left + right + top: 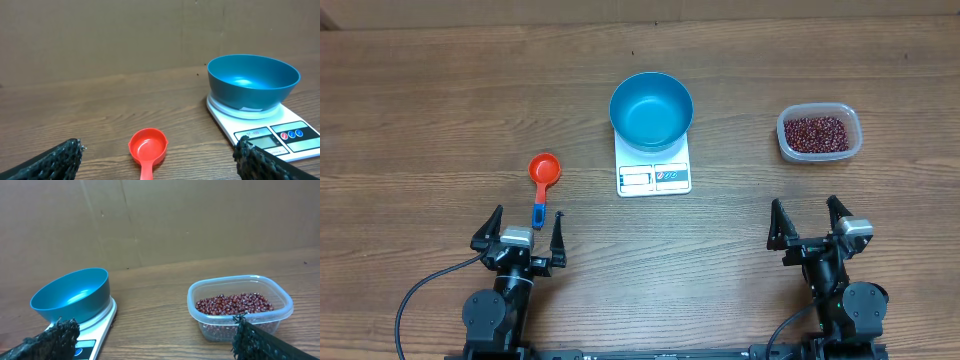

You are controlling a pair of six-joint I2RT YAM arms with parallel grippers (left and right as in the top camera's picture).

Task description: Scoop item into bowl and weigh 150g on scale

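Observation:
The empty blue bowl stands on the white scale at the middle of the table. Dark red-brown beans fill a clear plastic tub at the right. A red scoop with a blue-tipped handle lies left of the scale. My left gripper stands open just in front of the scoop's handle, holding nothing. My right gripper is open and empty near the front edge, well short of the tub.
Bare wooden tabletop lies around the objects. A brown cardboard wall closes the far side.

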